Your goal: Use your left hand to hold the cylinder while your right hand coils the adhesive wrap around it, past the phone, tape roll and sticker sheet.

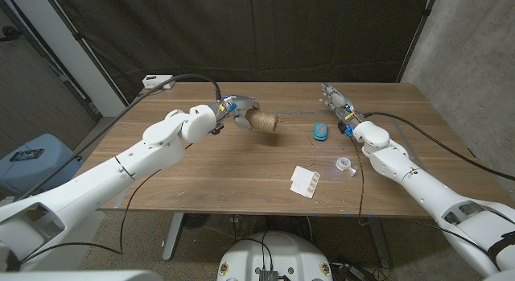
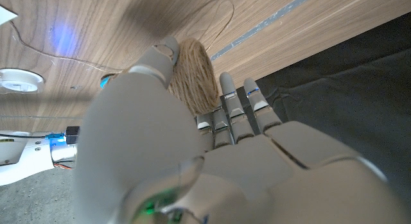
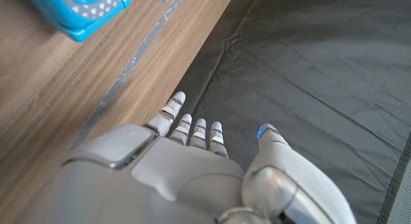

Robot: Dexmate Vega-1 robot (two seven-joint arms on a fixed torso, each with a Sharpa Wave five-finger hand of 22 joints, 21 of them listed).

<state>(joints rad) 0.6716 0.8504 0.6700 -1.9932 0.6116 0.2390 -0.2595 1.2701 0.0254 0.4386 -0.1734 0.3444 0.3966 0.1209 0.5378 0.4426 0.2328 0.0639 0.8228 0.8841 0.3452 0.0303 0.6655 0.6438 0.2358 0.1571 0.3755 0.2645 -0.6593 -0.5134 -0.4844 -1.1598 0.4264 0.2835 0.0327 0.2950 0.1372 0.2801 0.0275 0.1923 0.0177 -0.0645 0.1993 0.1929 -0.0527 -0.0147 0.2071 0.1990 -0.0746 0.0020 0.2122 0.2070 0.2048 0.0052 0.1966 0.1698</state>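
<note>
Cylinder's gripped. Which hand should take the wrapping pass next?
Probably the right hand: it looks free near the table's far edge, while the left hand grips the cylinder above the table.

Left arm extended over the tabletop (image 1: 201,176); left hand (image 1: 233,110) raised, fingers and thumb gripping the cylinder (image 1: 261,121). Right arm reaches toward the far edge; right hand (image 1: 334,97) holds nothing, fingers straight, slightly apart.

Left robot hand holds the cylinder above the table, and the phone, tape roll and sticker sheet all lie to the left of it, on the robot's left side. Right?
Not quite. The left robot hand does hold the cylinder, but the head view shows the phone, tape roll and sticker sheet on the robot's right side.
</note>
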